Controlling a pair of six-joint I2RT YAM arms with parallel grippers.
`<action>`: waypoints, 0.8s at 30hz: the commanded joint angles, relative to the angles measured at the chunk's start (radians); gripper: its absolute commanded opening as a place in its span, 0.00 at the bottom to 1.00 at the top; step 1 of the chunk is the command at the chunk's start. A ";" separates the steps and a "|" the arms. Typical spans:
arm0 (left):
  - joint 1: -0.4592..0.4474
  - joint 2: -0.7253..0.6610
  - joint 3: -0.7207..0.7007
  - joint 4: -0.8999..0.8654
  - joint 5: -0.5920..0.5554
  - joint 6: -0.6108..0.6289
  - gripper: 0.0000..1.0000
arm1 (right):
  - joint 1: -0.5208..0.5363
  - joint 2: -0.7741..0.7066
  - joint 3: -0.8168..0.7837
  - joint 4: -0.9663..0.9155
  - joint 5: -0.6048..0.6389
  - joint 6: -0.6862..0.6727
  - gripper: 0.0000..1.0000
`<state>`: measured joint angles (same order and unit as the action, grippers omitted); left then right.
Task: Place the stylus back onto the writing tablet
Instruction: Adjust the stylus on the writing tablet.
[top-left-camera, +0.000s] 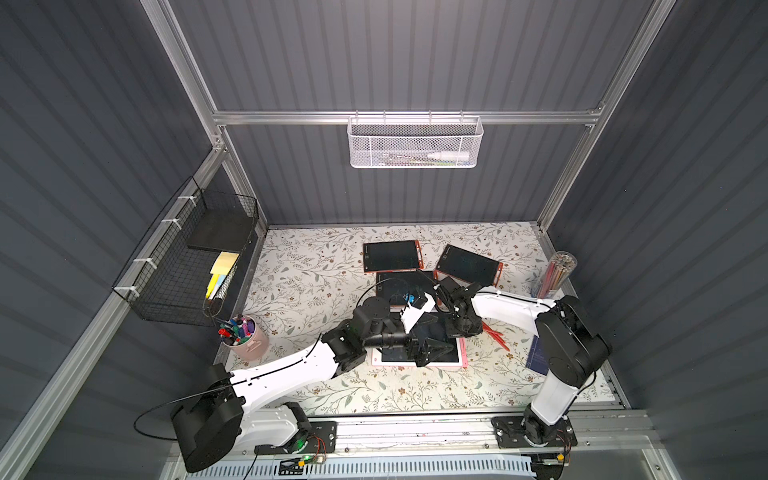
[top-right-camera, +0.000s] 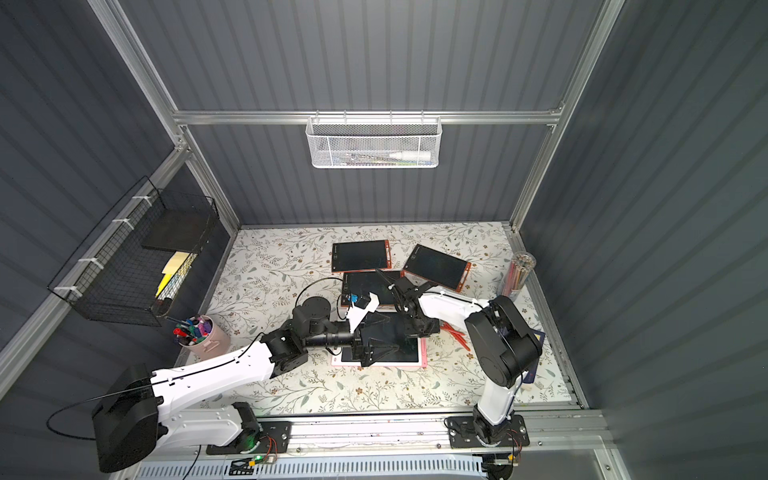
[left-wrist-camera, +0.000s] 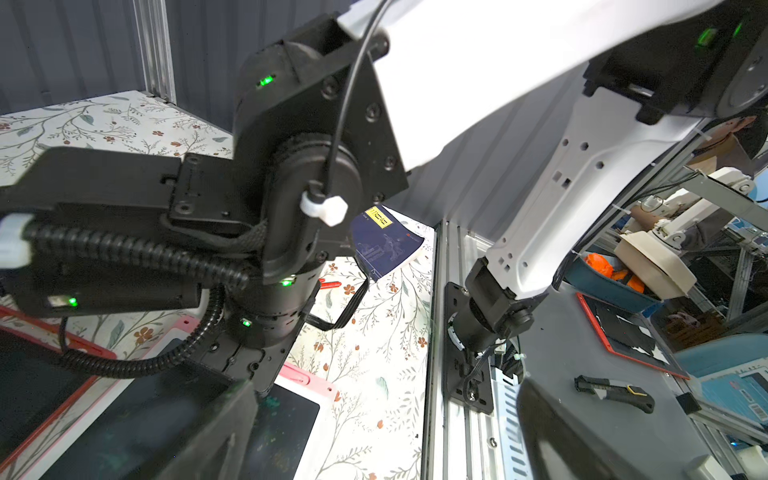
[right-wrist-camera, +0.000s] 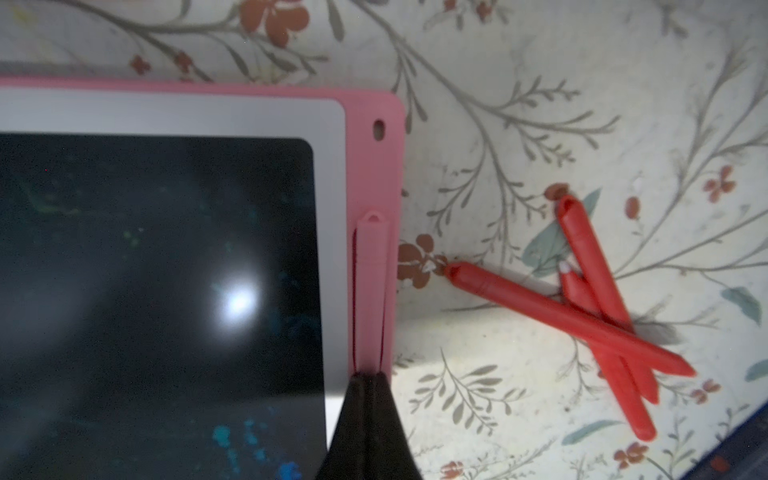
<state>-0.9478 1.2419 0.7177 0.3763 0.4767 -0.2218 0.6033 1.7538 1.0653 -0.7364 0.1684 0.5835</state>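
Note:
The pink-framed writing tablet (right-wrist-camera: 374, 112) lies on the floral table, and both top views show it near the front centre (top-left-camera: 395, 363) (top-right-camera: 374, 362). A pink stylus (right-wrist-camera: 372, 270) lies along the tablet's pink side edge. My right gripper (right-wrist-camera: 370, 376) is shut, its tips together and resting on top of the stylus's near end. In a top view the right gripper's body (top-left-camera: 463, 324) points down at that edge. My left gripper (top-left-camera: 436, 349) hangs open over the tablet's dark screen (left-wrist-camera: 291, 415) with nothing between its fingers (left-wrist-camera: 208, 436).
Three red styluses (right-wrist-camera: 582, 320) lie crossed on the table just right of the tablet (top-left-camera: 496, 334). Behind are orange-framed tablets (top-left-camera: 390, 255) (top-left-camera: 467, 266). A pink cup of markers (top-left-camera: 245, 332), a clear tube of pencils (top-left-camera: 557, 270) and a blue book (left-wrist-camera: 386, 241) stand near the table's sides.

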 joint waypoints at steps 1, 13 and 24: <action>-0.001 -0.041 -0.009 -0.007 -0.024 -0.005 0.99 | -0.005 -0.019 -0.018 -0.016 -0.038 0.012 0.00; -0.001 -0.048 -0.008 -0.011 -0.041 -0.008 0.99 | -0.032 -0.068 0.062 -0.056 -0.031 -0.026 0.00; -0.002 -0.035 -0.004 -0.013 -0.048 -0.005 0.99 | -0.045 -0.054 0.010 -0.047 0.006 -0.048 0.00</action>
<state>-0.9478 1.2045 0.7177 0.3744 0.4335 -0.2222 0.5617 1.6966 1.1023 -0.7757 0.1532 0.5453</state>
